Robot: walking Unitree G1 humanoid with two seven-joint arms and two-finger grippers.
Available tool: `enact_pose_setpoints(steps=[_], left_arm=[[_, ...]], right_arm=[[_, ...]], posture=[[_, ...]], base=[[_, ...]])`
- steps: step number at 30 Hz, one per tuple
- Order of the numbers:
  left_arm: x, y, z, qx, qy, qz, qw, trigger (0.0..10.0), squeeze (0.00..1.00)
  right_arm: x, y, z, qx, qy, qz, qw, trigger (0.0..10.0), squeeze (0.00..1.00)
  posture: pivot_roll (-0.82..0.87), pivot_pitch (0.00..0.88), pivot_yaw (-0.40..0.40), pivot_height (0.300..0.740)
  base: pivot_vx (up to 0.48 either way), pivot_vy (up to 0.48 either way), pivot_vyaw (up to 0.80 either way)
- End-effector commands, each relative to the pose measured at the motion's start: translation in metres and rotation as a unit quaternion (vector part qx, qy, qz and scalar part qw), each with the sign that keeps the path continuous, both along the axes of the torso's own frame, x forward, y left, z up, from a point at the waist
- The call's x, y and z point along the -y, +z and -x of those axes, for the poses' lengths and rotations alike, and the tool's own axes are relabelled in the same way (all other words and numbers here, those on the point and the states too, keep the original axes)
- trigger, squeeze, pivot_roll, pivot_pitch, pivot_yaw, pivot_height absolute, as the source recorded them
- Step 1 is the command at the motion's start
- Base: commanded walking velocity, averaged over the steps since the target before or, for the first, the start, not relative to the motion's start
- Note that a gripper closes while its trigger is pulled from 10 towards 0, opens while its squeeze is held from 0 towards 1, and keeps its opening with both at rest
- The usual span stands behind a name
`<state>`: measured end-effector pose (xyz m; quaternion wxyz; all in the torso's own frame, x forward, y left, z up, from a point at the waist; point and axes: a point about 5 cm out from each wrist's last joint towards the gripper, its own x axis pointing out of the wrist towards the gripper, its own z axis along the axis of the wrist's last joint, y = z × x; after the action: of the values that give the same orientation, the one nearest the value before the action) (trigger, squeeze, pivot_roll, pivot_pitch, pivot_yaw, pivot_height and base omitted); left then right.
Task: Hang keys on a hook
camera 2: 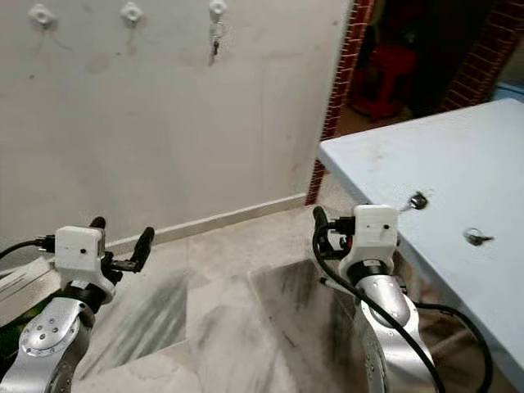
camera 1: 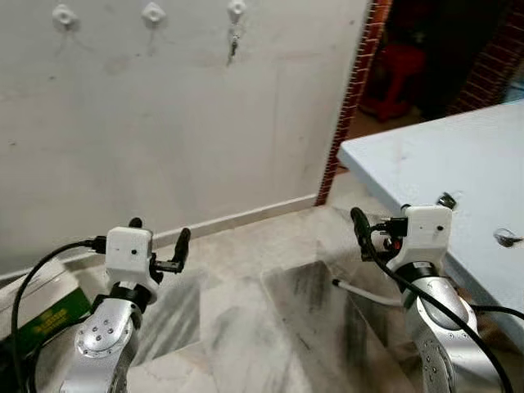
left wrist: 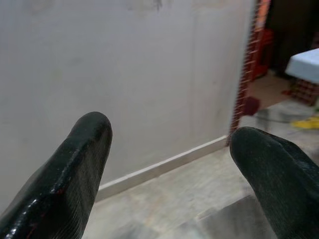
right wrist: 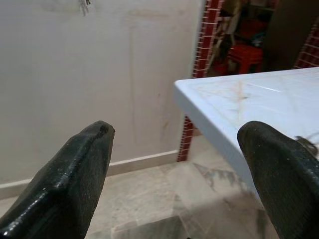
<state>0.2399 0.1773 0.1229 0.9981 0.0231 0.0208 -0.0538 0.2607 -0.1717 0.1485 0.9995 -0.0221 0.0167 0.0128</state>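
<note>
While one bunch hangs already, step: fetching more.
Left eye: keys (camera 1: 233, 45) on wall hook (camera 1: 237, 11); another key (camera 1: 505, 238) on bench (camera 1: 458, 164).
Right eye: second key (camera 2: 417, 201) near bench edge.
Left wrist: left claw (left wrist: 169, 169) open, empty.
Right wrist: right claw (right wrist: 177, 174) open, empty; next, reach onto bench.

Soft even daylight, dim doorway (camera 1: 426, 49) beyond, faint floor sheen, wrist-view fingers (left wrist: 75, 174) blurred close-up

Off-white wall (camera 1: 188, 123) fills upper left of frame, white skirting (camera 1: 237, 217) along its base. Red brick pillar (camera 1: 354, 90) at upper centre-right; red plastic stool (camera 1: 393, 78) in dark room behind. Grey-veined marble floor (camera 1: 270, 319). Green box (camera 1: 45, 319) at lower left.
</note>
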Motion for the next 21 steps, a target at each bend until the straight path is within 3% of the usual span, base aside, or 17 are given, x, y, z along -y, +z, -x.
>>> enact_pose_setpoints(steps=[1, 14, 21], left_arm=[[0.0019, 0.0008, 0.0002, -0.001, -0.014, 0.008, 1.000, 10.0, 0.00], [0.0110, 0.0003, -0.0011, -0.006, -0.028, 0.027, 0.999, 10.0, 0.00], [0.0080, -0.0006, -0.0002, -0.010, -0.028, 0.021, 0.999, 10.0, 0.00]], right_arm=[[0.0013, 0.0023, -0.0034, 0.006, -0.003, 0.004, 1.000, 10.0, 0.00], [-0.0005, 0.0013, -0.0048, 0.007, -0.005, 0.005, 1.000, 10.0, 0.00], [-0.0033, -0.0007, -0.0058, 0.005, 0.000, 0.005, 1.000, 10.0, 0.00]], posture=[[0.02, 0.000, -0.008, 0.740], [0.02, 0.000, 0.004, 0.740], [0.02, 0.000, 0.003, 0.740]], base=[[0.000, 0.000, -0.80], [0.000, -0.043, -0.75], [0.000, -0.380, 0.00]])
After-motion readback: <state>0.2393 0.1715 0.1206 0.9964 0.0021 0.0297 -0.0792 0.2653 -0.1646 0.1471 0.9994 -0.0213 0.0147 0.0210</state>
